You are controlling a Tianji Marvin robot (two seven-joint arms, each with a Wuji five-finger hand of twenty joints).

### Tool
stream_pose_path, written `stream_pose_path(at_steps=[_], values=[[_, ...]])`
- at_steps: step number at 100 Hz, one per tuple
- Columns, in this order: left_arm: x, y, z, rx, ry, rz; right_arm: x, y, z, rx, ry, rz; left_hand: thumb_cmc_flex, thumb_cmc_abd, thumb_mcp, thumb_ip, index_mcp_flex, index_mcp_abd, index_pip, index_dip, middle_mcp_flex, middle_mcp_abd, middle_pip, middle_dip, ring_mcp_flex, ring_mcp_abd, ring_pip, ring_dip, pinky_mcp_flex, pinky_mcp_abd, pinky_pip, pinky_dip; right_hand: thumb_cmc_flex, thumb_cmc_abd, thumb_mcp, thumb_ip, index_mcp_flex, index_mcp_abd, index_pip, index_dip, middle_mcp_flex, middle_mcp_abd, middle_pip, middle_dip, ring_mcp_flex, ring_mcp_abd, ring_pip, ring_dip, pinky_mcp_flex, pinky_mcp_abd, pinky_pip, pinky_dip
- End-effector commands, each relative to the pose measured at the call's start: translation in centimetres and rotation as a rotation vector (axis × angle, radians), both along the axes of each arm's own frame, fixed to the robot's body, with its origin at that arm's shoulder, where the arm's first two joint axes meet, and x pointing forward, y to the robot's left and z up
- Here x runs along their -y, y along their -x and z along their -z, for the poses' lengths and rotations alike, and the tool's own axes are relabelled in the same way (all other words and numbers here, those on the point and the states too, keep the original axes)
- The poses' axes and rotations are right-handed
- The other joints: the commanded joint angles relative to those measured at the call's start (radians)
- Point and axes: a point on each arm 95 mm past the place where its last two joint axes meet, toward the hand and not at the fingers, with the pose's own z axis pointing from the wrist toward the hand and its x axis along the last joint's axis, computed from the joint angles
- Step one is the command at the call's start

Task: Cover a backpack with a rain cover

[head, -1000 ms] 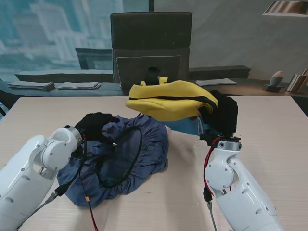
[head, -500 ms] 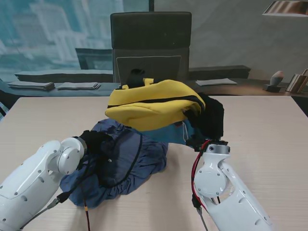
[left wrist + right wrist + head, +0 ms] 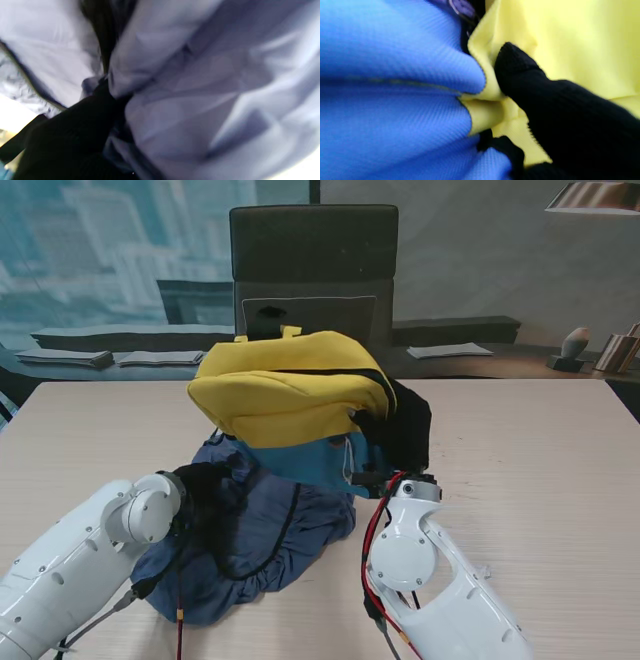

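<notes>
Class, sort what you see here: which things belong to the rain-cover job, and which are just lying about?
In the job: backpack, rain cover, left hand, right hand.
Lying about: chair, papers, more papers.

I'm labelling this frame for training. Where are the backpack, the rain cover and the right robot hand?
backpack (image 3: 275, 395): stand view, yellow upper panel.
rain cover (image 3: 265, 535): stand view, crumpled blue-grey fabric.
right robot hand (image 3: 400, 430): stand view, black glove gripping the backpack.

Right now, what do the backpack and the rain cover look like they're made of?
Backpack: woven fabric, matte, yellow and blue; the right wrist view shows a fine ribbed weave that folds softly. Rain cover: thin grey-blue sheet, probably nylon or polyester, faintly glossy, crumpling into many sharp creases, with a dark gathered edge that looks elastic.
</notes>
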Motion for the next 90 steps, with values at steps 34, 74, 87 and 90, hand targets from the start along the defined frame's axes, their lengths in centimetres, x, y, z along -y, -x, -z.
stream_pose_path(at_steps=[34,74,87,90], values=[[4.6,1.3,2.0,0.053,0.274,-0.049,0.9,-0.3,-1.2,0.068,-0.02,-0.016,0.232,0.119,-0.291,-0.051,0.185,-0.183,0.251,0.01,0.357,-0.067,-0.093,0.18,0.211,0.05,0.067,0.026,0.094,0.049,0.126,0.055,0.065,0.104,0.126,0.01,-0.015,-0.139,0.063,0.077,-0.005,-0.008,0.045,0.018,0.056,-0.066,0.004,0.043,-0.008,-0.04,-0.041,0.013],[4.6,1.9,-0.7,0.224,0.411,-0.085,2.8,-0.3,2.6,0.031,0.083,0.06,0.235,0.238,-0.477,-0.032,0.156,-0.225,0.244,0.19,0.217,-0.092,-0.042,0.154,0.049,0.091,0.037,0.05,-0.073,0.108,0.113,0.08,0.067,0.099,0.133,0.009,-0.016,-0.133,0.072,0.071,-0.003,0.001,0.052,0.015,0.061,-0.059,0.011,0.048,-0.004,-0.029,-0.032,0.02],[4.0,2.1,-0.9,0.227,0.458,-0.137,2.6,-0.7,4.3,-0.013,0.103,0.106,0.212,0.208,-0.451,-0.023,0.198,-0.244,0.207,0.219,0.178,-0.087,-0.041,0.126,0.006,0.087,0.03,0.055,-0.104,0.121,0.096,0.074,0.072,0.096,0.135,0.009,-0.016,-0.128,0.075,0.066,-0.004,0.007,0.054,0.013,0.059,-0.052,0.014,0.049,-0.012,-0.024,-0.03,0.023],[3.8,2.2,-0.9,0.223,0.459,-0.148,2.6,-0.9,4.6,-0.021,0.105,0.116,0.194,0.189,-0.415,-0.024,0.214,-0.243,0.198,0.208,0.182,-0.087,-0.045,0.124,0.008,0.086,0.03,0.054,-0.104,0.121,0.096,0.074,0.072,0.096,0.136,0.009,-0.016,-0.128,0.076,0.066,-0.005,0.008,0.055,0.013,0.058,-0.051,0.015,0.049,-0.013,-0.024,-0.029,0.023]])
